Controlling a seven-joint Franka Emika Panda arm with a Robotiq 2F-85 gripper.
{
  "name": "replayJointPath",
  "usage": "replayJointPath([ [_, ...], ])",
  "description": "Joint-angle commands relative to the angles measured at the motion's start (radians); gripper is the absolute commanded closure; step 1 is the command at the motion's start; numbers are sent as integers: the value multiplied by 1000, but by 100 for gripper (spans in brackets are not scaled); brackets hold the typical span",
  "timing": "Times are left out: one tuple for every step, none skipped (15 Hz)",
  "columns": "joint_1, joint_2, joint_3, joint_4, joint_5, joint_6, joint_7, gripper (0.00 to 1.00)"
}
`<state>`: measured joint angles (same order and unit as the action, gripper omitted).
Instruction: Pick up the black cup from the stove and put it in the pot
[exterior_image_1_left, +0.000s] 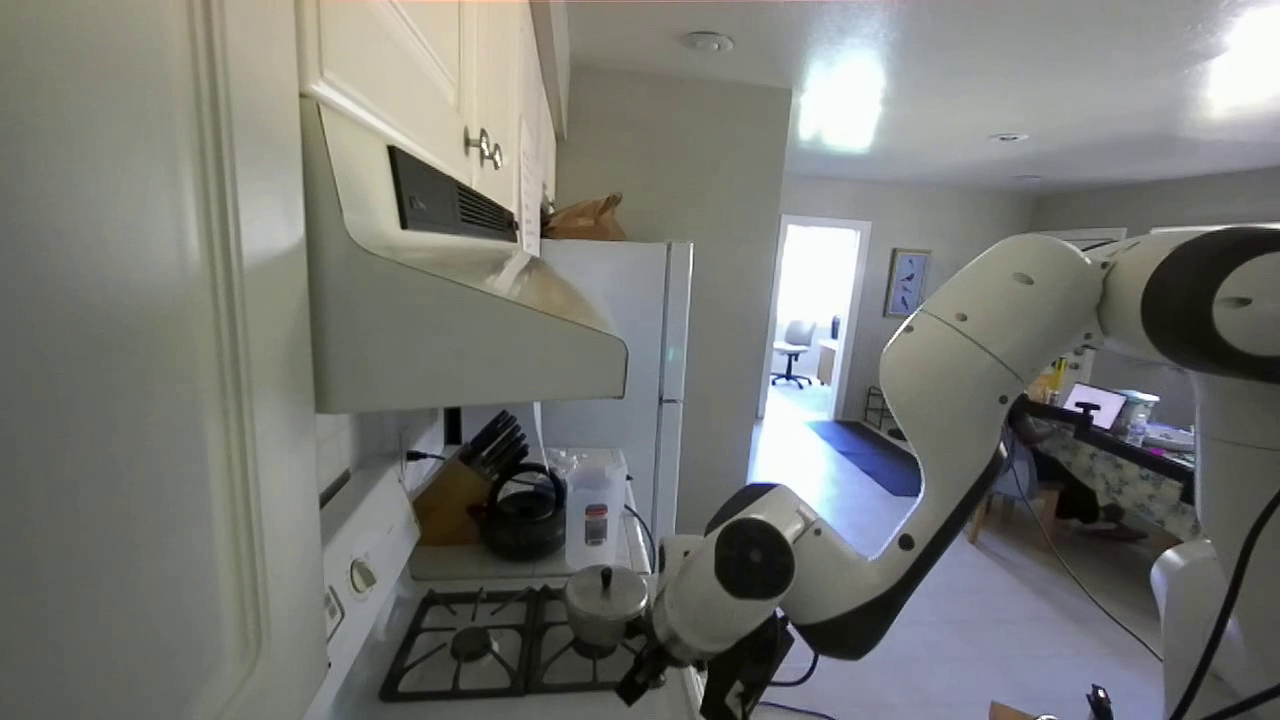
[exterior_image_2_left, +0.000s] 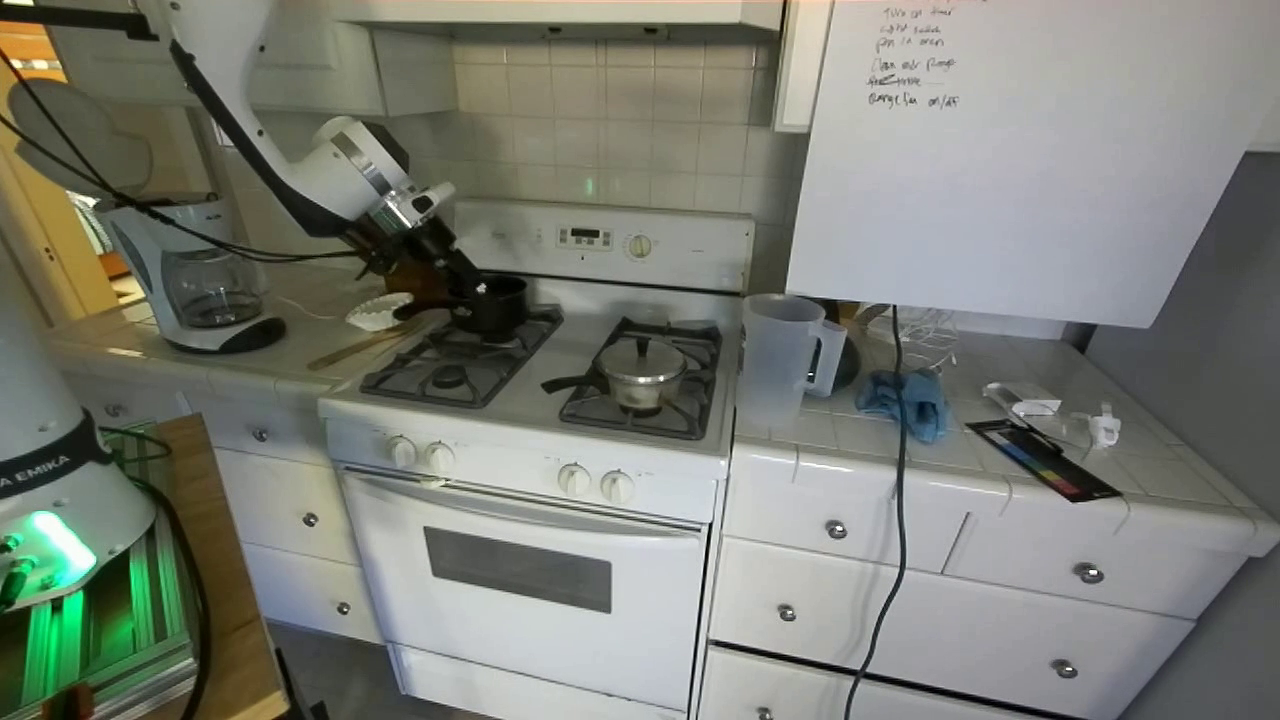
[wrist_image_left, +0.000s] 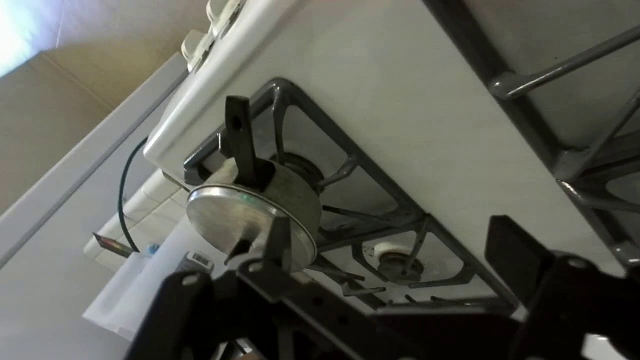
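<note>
Wrist view: black two-finger gripper (wrist_image_left: 392, 237) has jaws spread wide, fingertips well apart, nothing held; the top of a white gas stove (wrist_image_left: 390, 90) and black iron burner grates (wrist_image_left: 381, 177) show through the gap. Small silvery-grey metal pot (wrist_image_left: 290, 197) sits left of picture centre there, lidded, dark handle out to the side; one finger overlaps the lid's edge.

Small plain black cylindrical cup (exterior_image_2_left: 508, 306) is on the stove in an exterior view: upright, rear burner, grate at picture left, long dark handle toward picture left. Gripper tilts down over the cup's left edge, fingertips overlapping the rim from that angle. Touching or just beside, can't tell.

Pot: upright, front burner of the grate at picture right, apart from the cup.

Also in an exterior view: translucent plastic pitcher (exterior_image_2_left: 780, 360) on the white tiled counter (exterior_image_2_left: 1190, 465) just beside the stove, crumpled blue cloth (exterior_image_2_left: 905, 400) near it, white-and-grey coffee maker (exterior_image_2_left: 190, 285) at picture left. Dark round kettle (exterior_image_1_left: 525, 522) stands between the pitcher and a wooden knife block (exterior_image_1_left: 443, 508) in an exterior view.
</note>
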<state>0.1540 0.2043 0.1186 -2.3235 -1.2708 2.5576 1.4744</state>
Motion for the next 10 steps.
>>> replayJointPath([
  [-58, -140, -41, -144, -54, 189, 141, 0],
  [-77, -176, -60, -173, -69, 244, 140, 0],
  [-95, -206, -78, -200, -78, 299, 130, 0],
  [-114, -234, -97, -223, -93, 355, 116, 0],
  [-131, -261, -116, -244, -91, 405, 90, 0],
  [-147, -277, -134, -265, -82, 465, 28, 0],
  [-161, -293, -152, -283, -62, 512, -27, 0],
  [-173, -300, -173, -300, -47, 575, -101, 0],
  [-180, -307, -189, -318, -33, 615, -154, 0],
  [-184, -301, -208, -339, -18, 667, -230, 0],
])
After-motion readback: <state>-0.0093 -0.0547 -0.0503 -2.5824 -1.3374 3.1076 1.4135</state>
